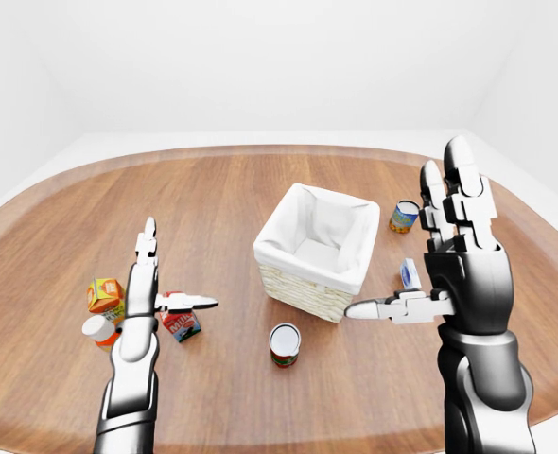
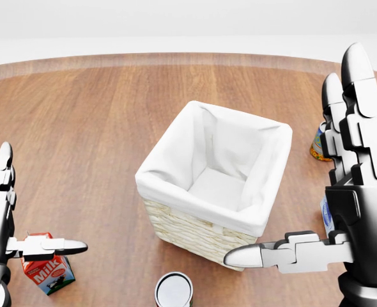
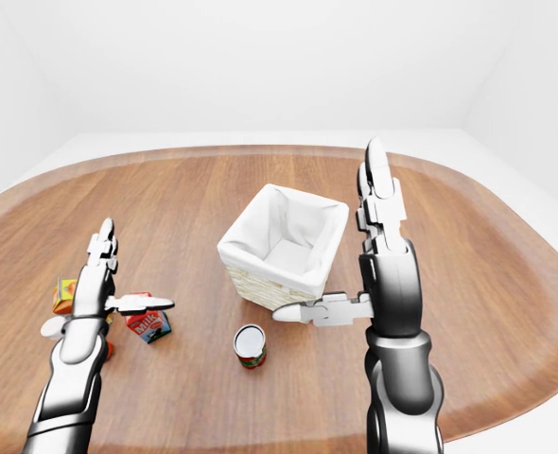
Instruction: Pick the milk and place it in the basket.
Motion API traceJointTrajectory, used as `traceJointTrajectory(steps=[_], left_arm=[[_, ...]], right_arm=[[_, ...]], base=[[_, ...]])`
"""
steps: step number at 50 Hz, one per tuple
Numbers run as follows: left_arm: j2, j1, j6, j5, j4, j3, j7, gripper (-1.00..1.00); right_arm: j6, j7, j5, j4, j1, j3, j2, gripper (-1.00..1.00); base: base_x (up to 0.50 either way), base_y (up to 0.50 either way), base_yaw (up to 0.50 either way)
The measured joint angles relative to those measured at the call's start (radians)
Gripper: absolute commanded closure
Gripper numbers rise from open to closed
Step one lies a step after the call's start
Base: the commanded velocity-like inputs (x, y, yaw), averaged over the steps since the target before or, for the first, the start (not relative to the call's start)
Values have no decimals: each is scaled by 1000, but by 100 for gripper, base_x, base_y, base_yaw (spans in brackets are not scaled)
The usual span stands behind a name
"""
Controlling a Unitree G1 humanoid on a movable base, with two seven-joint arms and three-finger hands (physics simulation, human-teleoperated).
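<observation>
The milk (image 2: 48, 272) is a small red carton standing on the wooden table at the head view's bottom left. My left hand (image 2: 38, 201) is open just left of it, fingers pointing up, and its thumb (image 2: 64, 245) reaches across the carton's top edge; I cannot tell if it touches. The basket (image 2: 185, 227), wicker with a white cloth lining and nothing inside, stands mid-table to the right of the milk. My right hand (image 2: 297, 160) is raised to the right of the basket, open, holding nothing.
A white-topped can (image 2: 174, 291) stands below the basket. An orange carton (image 1: 105, 295) and a white-capped bottle (image 1: 99, 331) sit left of the milk. A colourful can (image 1: 404, 216) and a blue-white packet (image 1: 409, 274) lie right of the basket, by my right hand.
</observation>
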Motion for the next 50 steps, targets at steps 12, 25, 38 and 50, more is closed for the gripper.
traceJointTrajectory(steps=[12,25,38,50], left_arm=[[28,-32,0,2,129,4,41,-100],[54,-64,0,-2,226,6,72,-100],[69,-88,0,-8,292,3,89,-100],[74,-104,0,-16,334,-2,96,-100]], right_arm=[[0,1,0,-5,1,-1,0,-100],[0,1,-1,-7,0,1,0,-100],[0,2,-1,-12,-2,2,0,-100],[0,2,-2,-13,-4,2,0,-100]], base=[[0,0,0],[0,0,0],[0,0,0],[0,0,0]])
